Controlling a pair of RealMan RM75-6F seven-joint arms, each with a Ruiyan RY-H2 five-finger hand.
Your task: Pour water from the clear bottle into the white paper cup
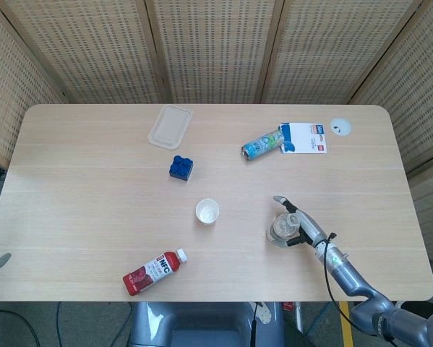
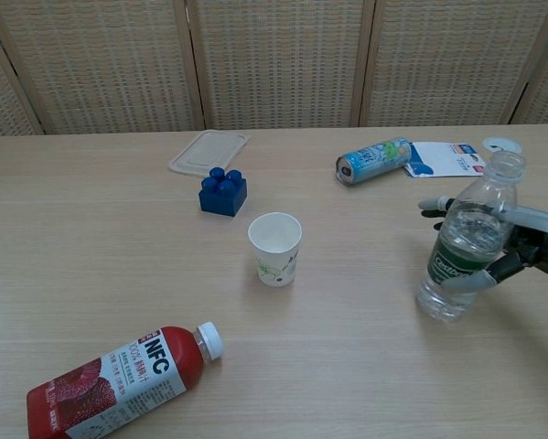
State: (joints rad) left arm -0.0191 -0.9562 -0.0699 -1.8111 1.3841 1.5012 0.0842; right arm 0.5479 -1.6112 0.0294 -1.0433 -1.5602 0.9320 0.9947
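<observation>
Backed by woven screens, the pale wooden table carries the uncapped clear plastic water bottle, gripped slightly tilted by the right hand near the front right edge, with the white paper cup standing to its left, mid-table.

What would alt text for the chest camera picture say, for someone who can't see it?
A robot hand grips a tilted clear water bottle on a wooden table. A white paper cup stands to its left, with a red juice bottle lying nearer the camera.
</observation>
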